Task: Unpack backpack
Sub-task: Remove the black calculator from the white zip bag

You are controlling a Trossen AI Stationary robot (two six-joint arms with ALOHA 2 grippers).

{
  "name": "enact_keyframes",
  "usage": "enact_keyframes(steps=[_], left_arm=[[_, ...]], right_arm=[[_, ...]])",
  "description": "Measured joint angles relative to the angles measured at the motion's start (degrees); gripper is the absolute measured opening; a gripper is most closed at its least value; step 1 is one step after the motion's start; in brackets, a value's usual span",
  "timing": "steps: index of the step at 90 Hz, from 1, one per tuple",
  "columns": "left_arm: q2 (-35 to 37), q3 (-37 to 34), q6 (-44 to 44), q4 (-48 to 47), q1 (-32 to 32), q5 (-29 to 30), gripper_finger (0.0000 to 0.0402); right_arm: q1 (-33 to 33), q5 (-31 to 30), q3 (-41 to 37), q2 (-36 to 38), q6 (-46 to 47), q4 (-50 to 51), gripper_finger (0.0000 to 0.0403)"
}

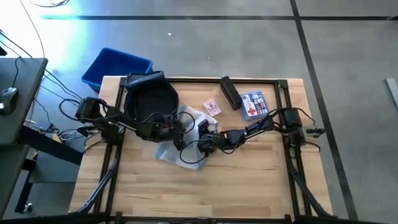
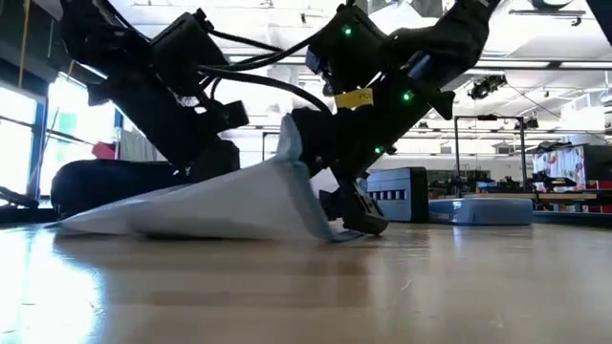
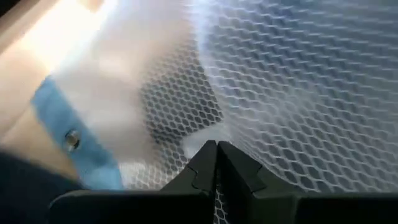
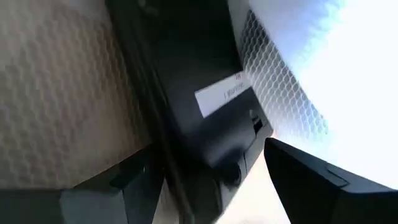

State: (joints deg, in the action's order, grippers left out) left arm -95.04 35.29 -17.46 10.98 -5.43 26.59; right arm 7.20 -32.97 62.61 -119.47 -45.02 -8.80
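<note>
The dark backpack (image 1: 149, 99) lies at the table's far left, its opening up. A clear mesh pouch (image 1: 186, 151) with blue trim (image 3: 68, 134) lies beside it near the table's middle. In the low view one side of the pouch (image 2: 220, 201) is raised like a tent. My left gripper (image 3: 216, 155) is shut on the pouch. My right gripper (image 4: 211, 177) stands open at the pouch's right end (image 2: 330, 227), fingers pointing down. A black block with a white label (image 4: 217, 93) shows between its fingers. My left gripper pinches the pouch's mesh wall (image 3: 217, 134) between its two shut fingers. One side of the pouch is raised and its lower edge (image 2: 143, 227) lies on the table. My right gripper: I cannot tell whether its fingers touch the pouch or the black block.
A bright blue bin (image 1: 116, 65) stands on the floor beyond the far left corner. On the far right part of the table lie a black box (image 1: 230, 92), a small card pack (image 1: 212, 107) and a blue-grey packet (image 1: 254, 104). The near half of the table (image 1: 205, 186) is bare wood.
</note>
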Motion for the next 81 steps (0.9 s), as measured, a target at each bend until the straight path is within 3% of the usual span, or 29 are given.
enact_keyframes(steps=[14,32,48,60,81], left_arm=[[0.02,0.02,0.01,-0.07,-0.17,0.26,0.0000],[0.24,0.07,-0.58,-2.64,-0.35,4.78,0.0000],[0.35,0.04,-3.54,-7.16,-0.63,8.77,0.0000],[0.28,-0.04,-5.65,-9.41,-0.63,9.00,0.0000],[0.19,-0.13,-6.50,-10.63,-0.63,9.27,0.0000]], right_arm=[[0.56,-0.19,-0.07,0.01,-0.07,-0.66,0.0224],[2.73,-6.32,0.00,-0.06,-1.13,-1.92,0.0109],[4.80,-10.00,0.04,0.16,-1.17,-1.44,0.0107],[7.16,-10.43,-0.16,3.13,1.28,4.65,0.0106],[12.64,-4.65,-0.17,14.13,17.79,20.12,0.0085]])
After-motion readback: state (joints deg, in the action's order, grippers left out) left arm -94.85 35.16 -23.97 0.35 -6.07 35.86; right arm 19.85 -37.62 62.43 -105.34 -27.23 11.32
